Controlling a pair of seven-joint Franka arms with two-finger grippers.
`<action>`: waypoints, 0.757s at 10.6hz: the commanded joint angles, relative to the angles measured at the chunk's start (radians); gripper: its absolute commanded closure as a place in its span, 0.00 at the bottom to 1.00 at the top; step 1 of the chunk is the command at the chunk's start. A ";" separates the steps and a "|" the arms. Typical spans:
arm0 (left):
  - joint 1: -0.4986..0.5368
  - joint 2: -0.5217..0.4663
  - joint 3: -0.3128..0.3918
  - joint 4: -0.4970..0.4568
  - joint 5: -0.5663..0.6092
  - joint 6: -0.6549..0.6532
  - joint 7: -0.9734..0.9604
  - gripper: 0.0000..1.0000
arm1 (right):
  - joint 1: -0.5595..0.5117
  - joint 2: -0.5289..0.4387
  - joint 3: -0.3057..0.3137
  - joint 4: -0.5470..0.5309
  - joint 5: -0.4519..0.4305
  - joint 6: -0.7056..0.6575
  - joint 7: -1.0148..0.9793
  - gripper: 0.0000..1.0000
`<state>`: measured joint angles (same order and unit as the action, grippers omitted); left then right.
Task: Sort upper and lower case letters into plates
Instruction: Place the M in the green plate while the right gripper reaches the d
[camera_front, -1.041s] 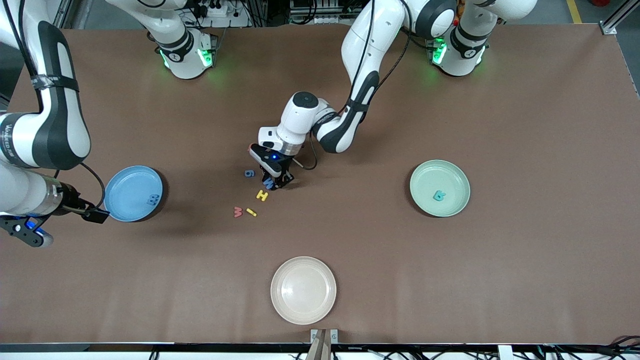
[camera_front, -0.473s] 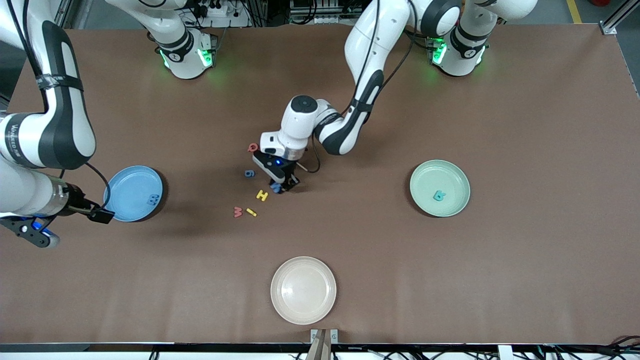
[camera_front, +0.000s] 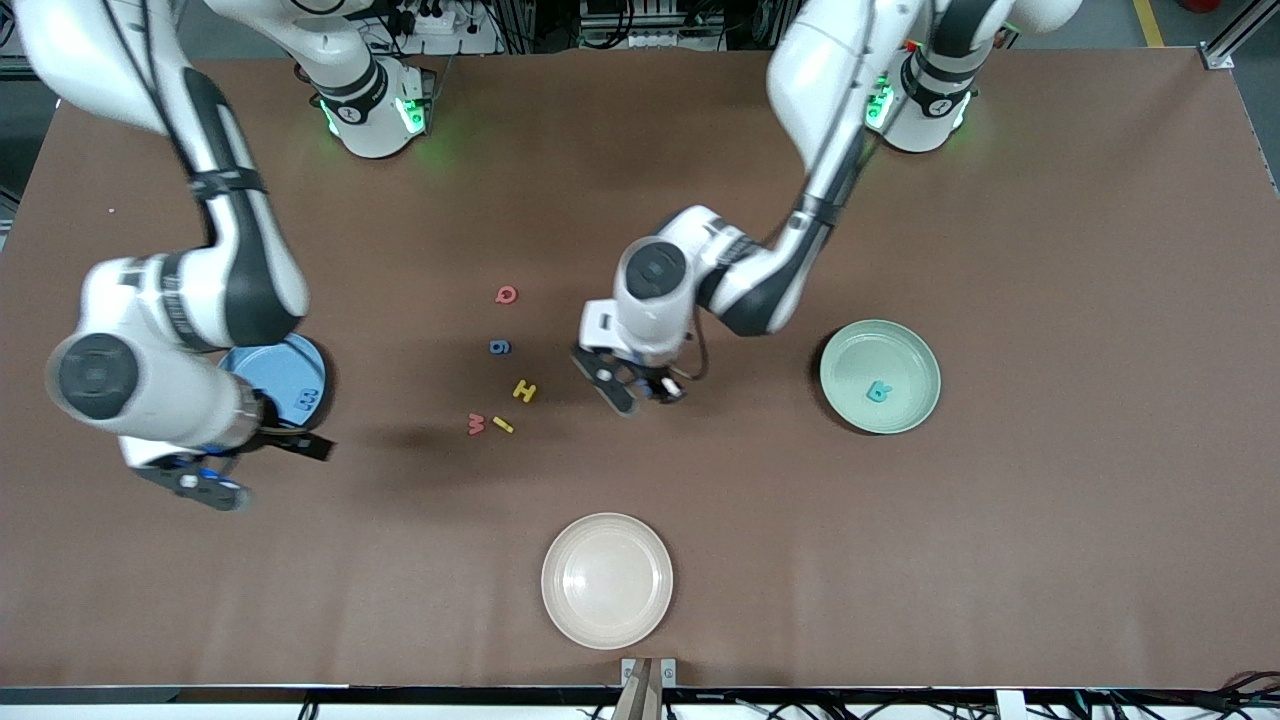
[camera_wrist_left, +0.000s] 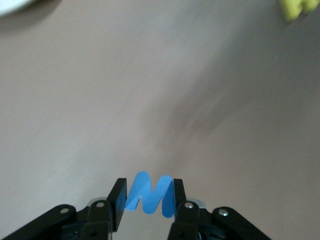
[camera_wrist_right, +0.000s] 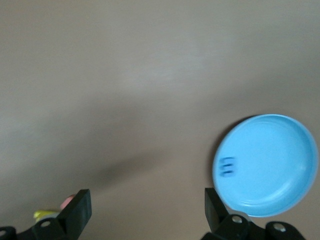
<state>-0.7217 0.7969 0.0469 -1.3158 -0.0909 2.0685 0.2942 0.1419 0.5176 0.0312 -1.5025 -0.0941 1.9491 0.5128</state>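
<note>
A cream-white plate (camera_front: 607, 580), seemingly empty, sits on the brown table (camera_front: 1050, 550)

The left gripper (camera_front: 640, 390), clamped on a blue letter (camera_wrist_left: 149, 194), hangs over bare brown surface (camera_front: 1050, 250) between the loose letters and the mint plate (camera_front: 922, 352). Toward that plate nothing stands in the way; inside it lies a teal letter (camera_front: 878, 391). Toward the right arm's end lie the yellow H (camera_front: 524, 390), a blue one (camera_front: 499, 347), a red one (camera_front: 506, 294), and what looks like a red-and-yellow pair (camera_front: 488, 424). The right gripper (camera_front: 205, 487), jaws wide, hangs beside the blue plate (camera_front: 262, 372). The cream plate (camera_front: 606, 580) sits well apart.
</note>
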 joint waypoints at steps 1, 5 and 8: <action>0.256 -0.094 -0.113 -0.116 0.010 -0.157 0.245 0.70 | 0.050 0.036 -0.005 0.007 0.013 0.008 -0.151 0.00; 0.440 -0.289 -0.125 -0.579 0.025 0.041 0.366 0.64 | 0.160 0.126 -0.004 0.005 0.014 0.088 -0.253 0.00; 0.495 -0.304 -0.127 -0.661 0.025 0.114 0.453 0.64 | 0.252 0.157 -0.005 -0.068 0.010 0.229 -0.266 0.00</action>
<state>-0.2404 0.5511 -0.0629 -1.9134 -0.0892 2.1634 0.7342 0.3721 0.6780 0.0326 -1.5237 -0.0933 2.1181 0.2741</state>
